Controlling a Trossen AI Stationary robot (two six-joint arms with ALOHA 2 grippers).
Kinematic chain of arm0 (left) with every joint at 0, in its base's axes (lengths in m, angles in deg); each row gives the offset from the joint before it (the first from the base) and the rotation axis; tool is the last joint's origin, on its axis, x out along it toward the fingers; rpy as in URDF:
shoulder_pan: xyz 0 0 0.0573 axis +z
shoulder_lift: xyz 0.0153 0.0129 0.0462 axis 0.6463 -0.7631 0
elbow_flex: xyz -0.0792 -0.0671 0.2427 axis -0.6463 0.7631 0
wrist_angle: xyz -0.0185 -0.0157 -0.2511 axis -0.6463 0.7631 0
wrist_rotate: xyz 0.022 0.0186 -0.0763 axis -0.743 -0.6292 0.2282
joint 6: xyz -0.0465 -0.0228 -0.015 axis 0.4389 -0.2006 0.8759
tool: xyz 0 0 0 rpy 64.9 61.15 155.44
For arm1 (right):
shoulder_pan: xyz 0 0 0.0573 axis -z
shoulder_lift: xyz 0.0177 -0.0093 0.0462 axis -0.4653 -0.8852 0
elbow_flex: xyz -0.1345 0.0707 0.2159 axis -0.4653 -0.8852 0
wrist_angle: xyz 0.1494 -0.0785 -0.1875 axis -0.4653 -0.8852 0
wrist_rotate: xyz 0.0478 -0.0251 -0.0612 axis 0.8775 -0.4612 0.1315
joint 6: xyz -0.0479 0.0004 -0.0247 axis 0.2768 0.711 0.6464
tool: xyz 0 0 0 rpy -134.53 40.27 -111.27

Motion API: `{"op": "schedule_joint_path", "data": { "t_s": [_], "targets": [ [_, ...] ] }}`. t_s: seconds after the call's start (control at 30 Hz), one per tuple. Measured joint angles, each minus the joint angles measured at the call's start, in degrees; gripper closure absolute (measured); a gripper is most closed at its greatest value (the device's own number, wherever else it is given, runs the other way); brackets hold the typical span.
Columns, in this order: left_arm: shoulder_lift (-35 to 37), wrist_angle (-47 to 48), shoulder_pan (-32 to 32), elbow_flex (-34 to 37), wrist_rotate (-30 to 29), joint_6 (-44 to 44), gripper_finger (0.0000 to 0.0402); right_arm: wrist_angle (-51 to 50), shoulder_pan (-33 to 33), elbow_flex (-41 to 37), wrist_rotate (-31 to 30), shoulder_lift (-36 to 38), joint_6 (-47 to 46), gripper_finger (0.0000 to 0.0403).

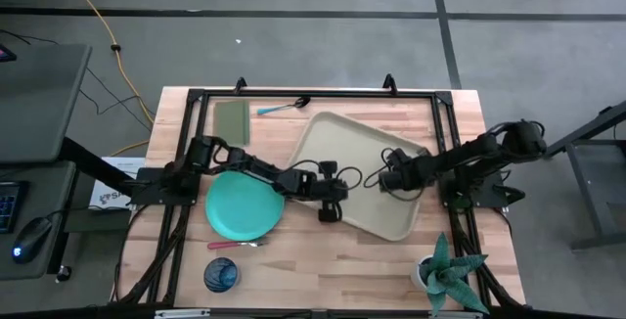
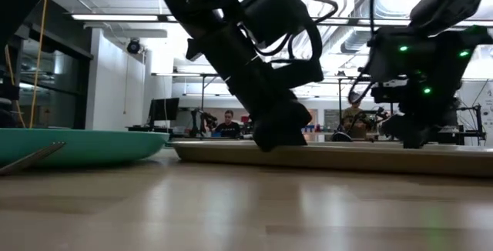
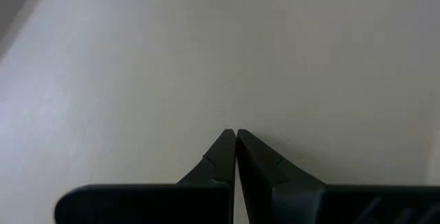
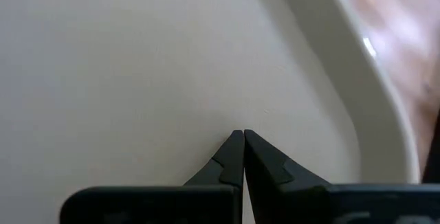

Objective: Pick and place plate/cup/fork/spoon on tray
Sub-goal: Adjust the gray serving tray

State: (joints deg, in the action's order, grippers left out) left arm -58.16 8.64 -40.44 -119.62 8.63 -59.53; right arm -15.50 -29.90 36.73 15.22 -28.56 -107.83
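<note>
Both tools have their fingers pressed together with nothing between them, and both point down at the large beige rectangular plastic tray [image 1: 342, 148] with its rounded corners and raised rim: the left tool [image 1: 327, 211] sits at the tray's near-left edge, the right tool [image 1: 389, 180] over the tray's right half, and each wrist view shows only bare cream tray floor just ahead of the closed tips. The tray holds nothing that can be seen. The round turquoise plastic plate [image 1: 245, 206] lies on the wooden bench [image 1: 323, 260] just behind the left tool, under that arm's forearm, with the small red-handled fork [image 1: 235, 245] close beside its rim. The small translucent dark-blue cup [image 1: 220, 275] stands well behind and to that tool's side, near the bench's front edge. The light-blue-handled spoon [image 1: 281, 108] lies well away from the left tool, beyond the tray's far-left corner, next to a flat olive-green square [image 1: 231, 118]. The main risk, as I judge it, is the left arm sweeping back low and nudging the plate or flicking the fork; whether the left tool touches the tray is hard to tell, and if so it could shift the tray. A potted plant [image 1: 452, 275] stands well to the right tool's side.
</note>
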Motion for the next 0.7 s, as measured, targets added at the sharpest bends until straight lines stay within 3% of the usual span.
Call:
{"op": "schedule_joint_path", "data": {
  "t_s": [0.27, 0.4, 0.5, 0.7],
  "targets": [
    [0.0, -2.5, 0.5, 0.0, 5.4, -0.1, 0.0401, 12.8, 10.8, 0.0, 0.5, 0.0, 17.2, 0.0403],
    [0.8, -1.6, 0.7, 0.0, 3.5, -2.8, 0.0401, 13.8, 13.7, 0.6, 2.6, 0.5, 23.7, 0.0403],
    [3.5, -0.9, 0.7, 0.0, -0.5, -3.9, 0.0401, 11.7, 12.3, 1.8, 5.7, 2.7, 24.3, 0.0403],
    [9.6, 1.3, 2.5, -0.1, -4.4, -5.6, 0.0401, 8.0, 3.6, 3.2, 7.5, 12.2, 24.4, 0.0403]
  ]
}}
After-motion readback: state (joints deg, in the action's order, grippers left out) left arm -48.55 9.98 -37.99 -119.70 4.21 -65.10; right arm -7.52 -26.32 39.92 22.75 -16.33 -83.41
